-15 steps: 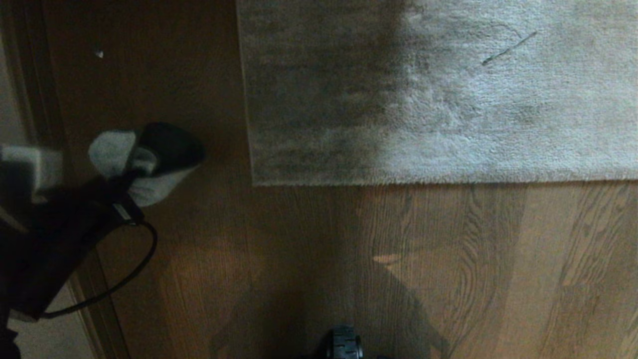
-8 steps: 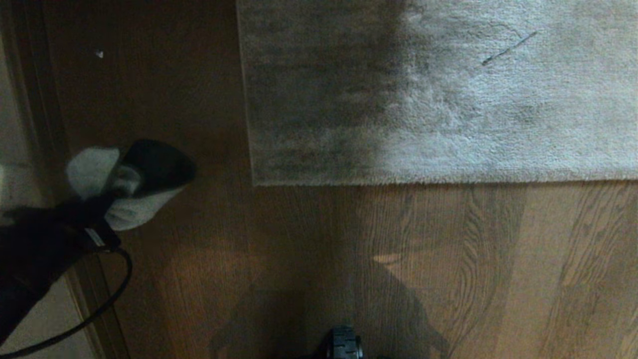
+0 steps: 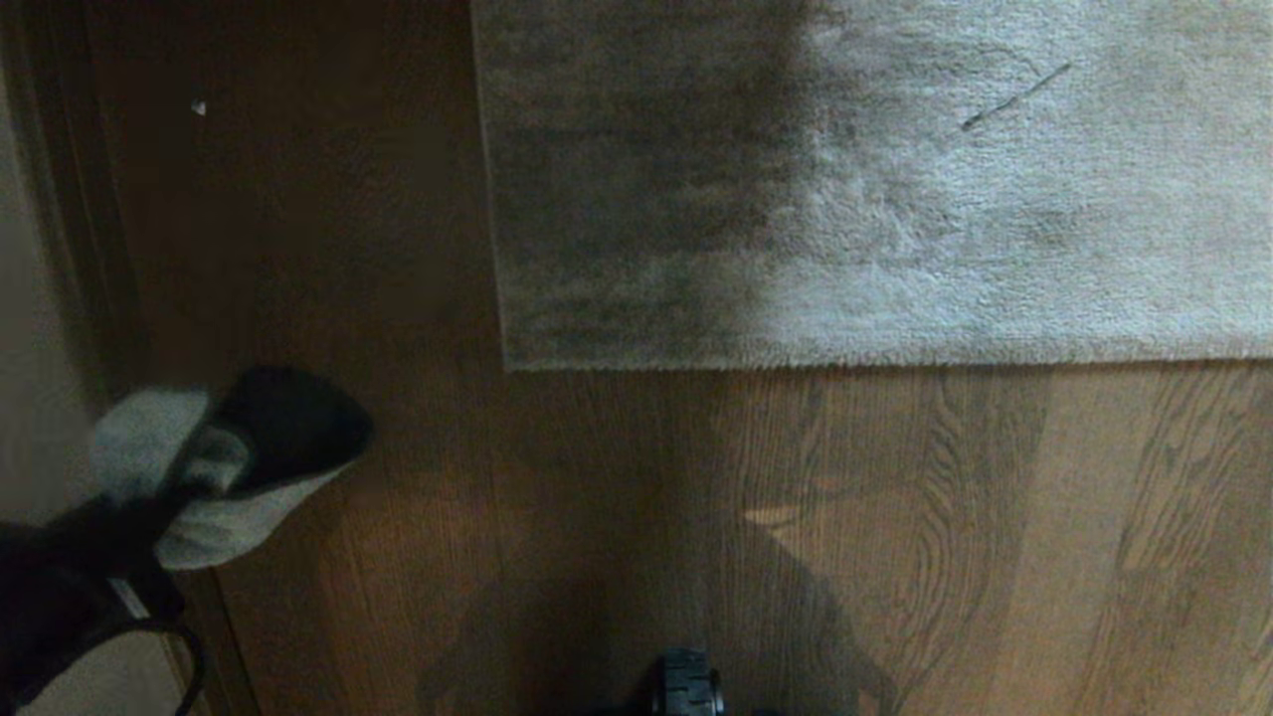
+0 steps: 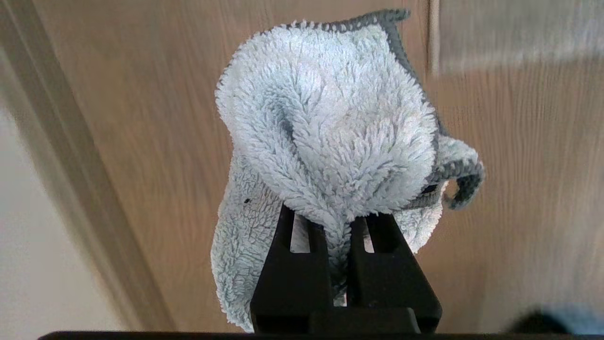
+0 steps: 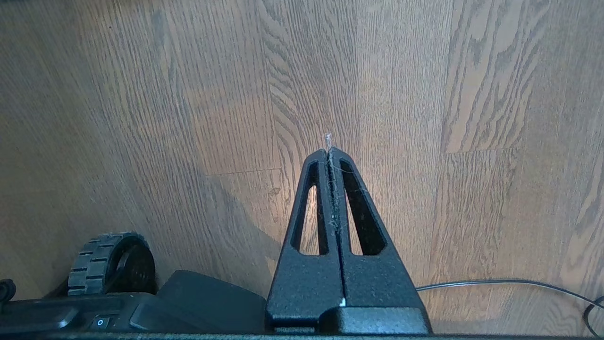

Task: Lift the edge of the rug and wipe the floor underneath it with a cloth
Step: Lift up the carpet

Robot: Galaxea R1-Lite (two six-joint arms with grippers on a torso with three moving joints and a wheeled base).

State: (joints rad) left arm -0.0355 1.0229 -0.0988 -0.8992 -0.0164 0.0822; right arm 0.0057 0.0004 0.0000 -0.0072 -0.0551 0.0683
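Two grippers appear, and only one carries anything. The large light grey-beige short-pile rug (image 3: 875, 189) lies flat across the far half of the scene, its straight near border and square left corner, the rug edge (image 3: 696, 366), resting fully on the brown wood-grain plank floor (image 3: 617, 517). No part of the rug is raised and no backing shows, so by appearance neither the lifting nor the wiping has begun; both steps are left to do.

The left gripper (image 4: 339, 222), black and slotted, is at the near left of the scene, well apart from the rug corner and beside a dark strip that borders a paler surface (image 3: 40, 348) at the far left. Its jaws are pressed almost together on a pinched fold of the small, fluffy, pale grey-white cloth (image 4: 325, 137) with a darker stitched hem; the rest of the cloth bunches out beyond the fingertips and hangs above the floor, apparently not touching it.

The right gripper (image 5: 329, 151) is parked low near the robot's black base (image 5: 141, 307) and its ribbed wheel (image 5: 101, 262), above bare planks. Its jaws are fully closed on nothing, with only a wisp of lint at the tips. A thin black cable (image 5: 509, 283) lies on the floor nearby.
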